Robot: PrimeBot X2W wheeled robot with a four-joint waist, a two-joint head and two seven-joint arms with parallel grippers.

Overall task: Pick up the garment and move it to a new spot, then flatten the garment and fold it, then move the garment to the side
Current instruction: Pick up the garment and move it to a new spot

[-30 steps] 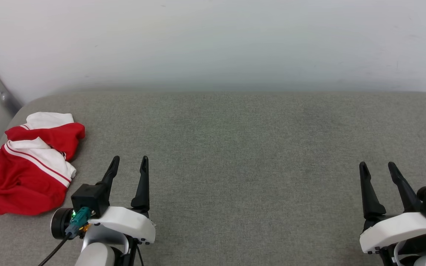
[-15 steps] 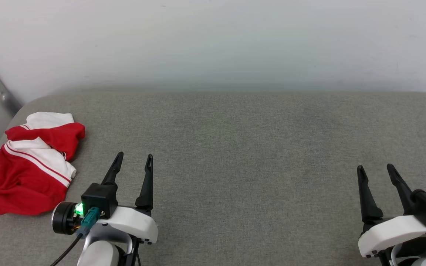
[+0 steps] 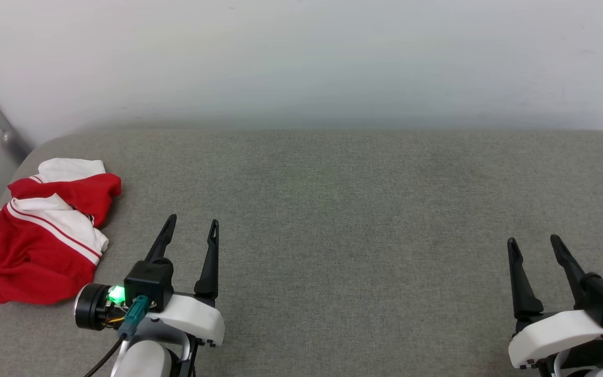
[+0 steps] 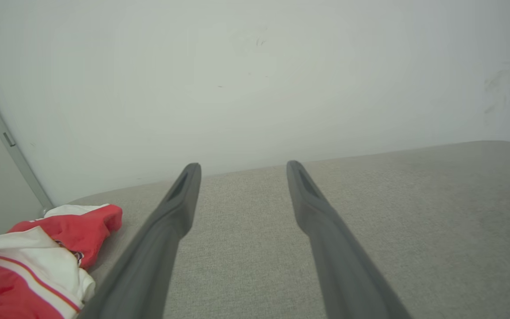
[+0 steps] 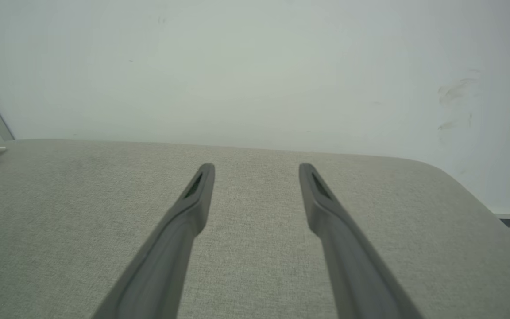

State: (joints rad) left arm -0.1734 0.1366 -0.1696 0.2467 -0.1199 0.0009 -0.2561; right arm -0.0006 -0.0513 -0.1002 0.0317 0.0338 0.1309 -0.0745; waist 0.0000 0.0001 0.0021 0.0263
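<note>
Since a second ago, the left pincer (image 3: 192, 221) has slid slightly to the right, and the right pincer (image 3: 533, 241) has sunk a little lower in the head view. Both pincers have their fingers spread wide and hold nothing. The garment (image 3: 29, 246), red with white striped sleeves, lies crumpled at the left edge of the grey padded surface (image 3: 333, 199), near the left pincer but not touching it.

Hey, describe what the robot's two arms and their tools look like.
The left tool and right tool each have two long, slim dark fingers on a white shell, with a black box beside it. On the left, a green light glows and a teal plug leads into a black cable. The forearm is pale grey.
</note>
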